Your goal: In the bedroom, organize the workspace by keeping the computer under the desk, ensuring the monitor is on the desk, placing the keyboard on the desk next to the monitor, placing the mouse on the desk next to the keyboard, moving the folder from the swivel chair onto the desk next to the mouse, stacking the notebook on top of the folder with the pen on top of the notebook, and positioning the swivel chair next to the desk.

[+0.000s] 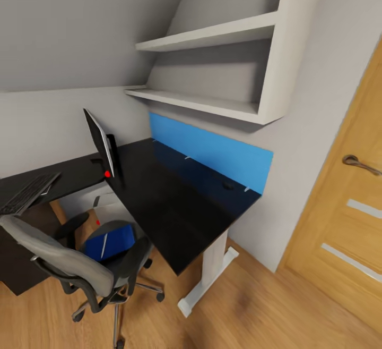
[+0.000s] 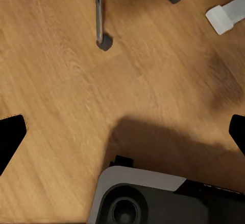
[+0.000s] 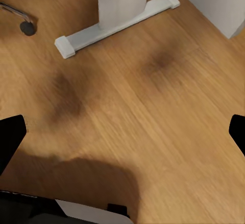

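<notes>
A black corner desk (image 1: 175,205) stands against the wall. The monitor (image 1: 101,144) stands on it near the corner, seen edge-on, and the black keyboard (image 1: 26,192) lies on the desk's left wing. A small dark mouse (image 1: 229,185) rests by the blue back panel (image 1: 212,152). The grey swivel chair (image 1: 69,264) sits in front of the desk with a blue folder (image 1: 114,241) on its seat and a thin pale stick across the folder. A pale computer case (image 1: 109,206) shows under the desk. My left gripper (image 2: 122,132) and right gripper (image 3: 122,132) hang open over the wooden floor, both empty.
White wall shelves (image 1: 212,73) hang above the desk. A wooden door (image 1: 345,221) with a handle (image 1: 361,164) is at the right. The desk's white foot (image 3: 117,24) and the chair's casters (image 2: 104,42) lie close ahead on the floor. My own base (image 2: 153,198) shows below.
</notes>
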